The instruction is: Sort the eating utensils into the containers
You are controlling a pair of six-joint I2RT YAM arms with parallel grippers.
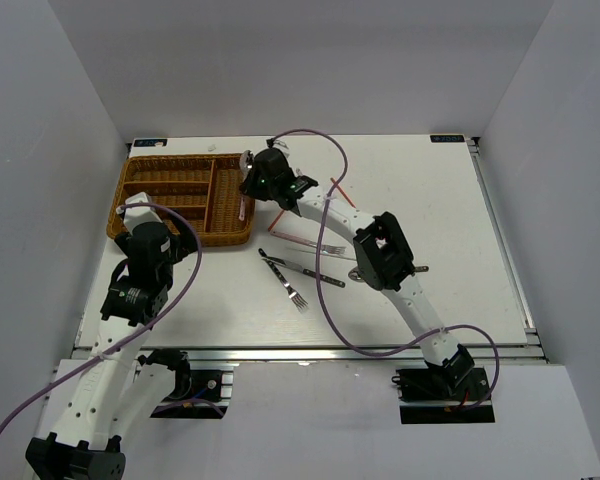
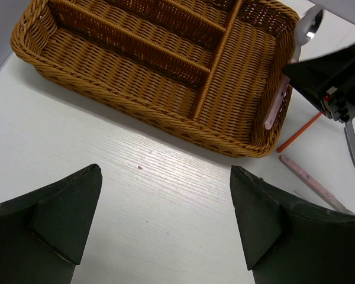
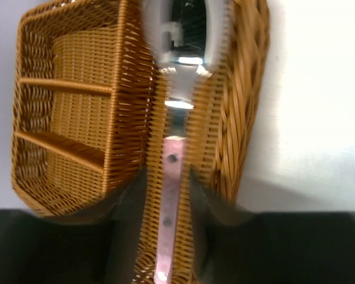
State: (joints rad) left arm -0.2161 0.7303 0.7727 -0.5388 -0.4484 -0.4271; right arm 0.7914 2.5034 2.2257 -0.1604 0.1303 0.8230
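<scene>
The brown wicker tray point(image 1: 225, 240) lies at the back left, its compartments bare. My right gripper point(image 1: 252, 185) hovers over the tray's right-hand compartment, opening around a pink-handled spoon point(image 1: 242, 207). The spoon slants steeply, handle end down in the compartment. In the right wrist view the pink handle point(image 3: 173, 148) runs between the fingers of that gripper point(image 3: 168, 171), above the tray point(image 3: 65, 118). My left gripper point(image 2: 165, 168) is open and empty above bare table, just in front of the tray point(image 2: 136, 106); from there the spoon point(image 2: 278, 103) shows at the tray's right wall.
Loose utensils lie mid-table: a fork point(image 1: 292, 295), a dark-handled piece point(image 1: 305, 270), another fork point(image 1: 325, 246), a red-orange chopstick point(image 1: 336, 190). The left wrist view shows a chopstick point(image 2: 300, 132) and a pink-handled piece point(image 2: 310, 180) right of the tray.
</scene>
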